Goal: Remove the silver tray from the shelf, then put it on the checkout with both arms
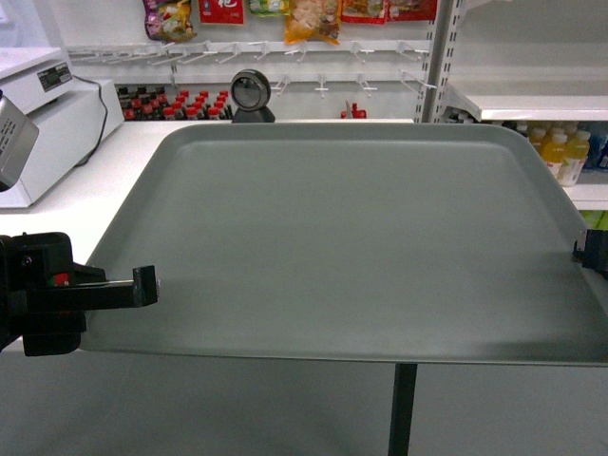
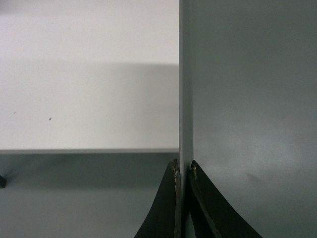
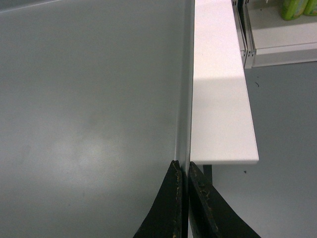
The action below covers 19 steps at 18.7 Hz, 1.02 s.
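Both grippers, left gripper (image 2: 183, 171) and right gripper (image 3: 182, 168), pinch only the thin rim of the silver tray (image 1: 361, 237), so it may slip over the checkout (image 1: 114, 180) at the frame's left.

The silver tray (image 1: 351, 237) is a plain matte grey-silver, unpatterned. Under it the checkout (image 1: 114, 180) is flat white. Left of the tray, the left gripper (image 1: 142, 285) is black with a small red spot. Behind the tray hang red and orange snack packets (image 1: 313, 17); yellow bottles (image 1: 560, 152) stand to its right.
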Available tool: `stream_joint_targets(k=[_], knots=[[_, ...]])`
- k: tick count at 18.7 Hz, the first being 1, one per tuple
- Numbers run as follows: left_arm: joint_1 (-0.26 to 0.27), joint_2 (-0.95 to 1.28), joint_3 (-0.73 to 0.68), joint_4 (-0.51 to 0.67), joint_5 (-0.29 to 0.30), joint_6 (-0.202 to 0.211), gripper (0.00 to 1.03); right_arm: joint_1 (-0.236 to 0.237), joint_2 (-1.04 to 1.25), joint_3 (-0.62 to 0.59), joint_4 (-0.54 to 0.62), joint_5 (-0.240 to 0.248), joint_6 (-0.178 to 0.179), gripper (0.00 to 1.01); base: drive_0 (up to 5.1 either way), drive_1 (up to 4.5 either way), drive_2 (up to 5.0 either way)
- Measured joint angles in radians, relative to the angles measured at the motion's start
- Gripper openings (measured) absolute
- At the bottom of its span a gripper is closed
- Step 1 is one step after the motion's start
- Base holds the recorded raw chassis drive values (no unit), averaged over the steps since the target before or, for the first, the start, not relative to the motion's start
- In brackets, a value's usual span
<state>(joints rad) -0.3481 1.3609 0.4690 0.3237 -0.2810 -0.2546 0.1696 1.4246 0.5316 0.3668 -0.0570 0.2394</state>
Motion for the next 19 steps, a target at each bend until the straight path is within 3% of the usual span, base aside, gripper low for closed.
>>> stream_joint_targets(k=[16,19], knots=[[0.0,0.0,0.0,-0.003,0.0,0.0,0.03,0.0,0.0,0.0,0.0,0.0,0.0,0.02,-0.1,3.9,-4.1],[-0.001,0.004,0.0,0.004,0.001,0.0,0.03,0.0,0.002,0.001,0.0,0.0,0.0,0.02,-0.1,0.32,-0.4]])
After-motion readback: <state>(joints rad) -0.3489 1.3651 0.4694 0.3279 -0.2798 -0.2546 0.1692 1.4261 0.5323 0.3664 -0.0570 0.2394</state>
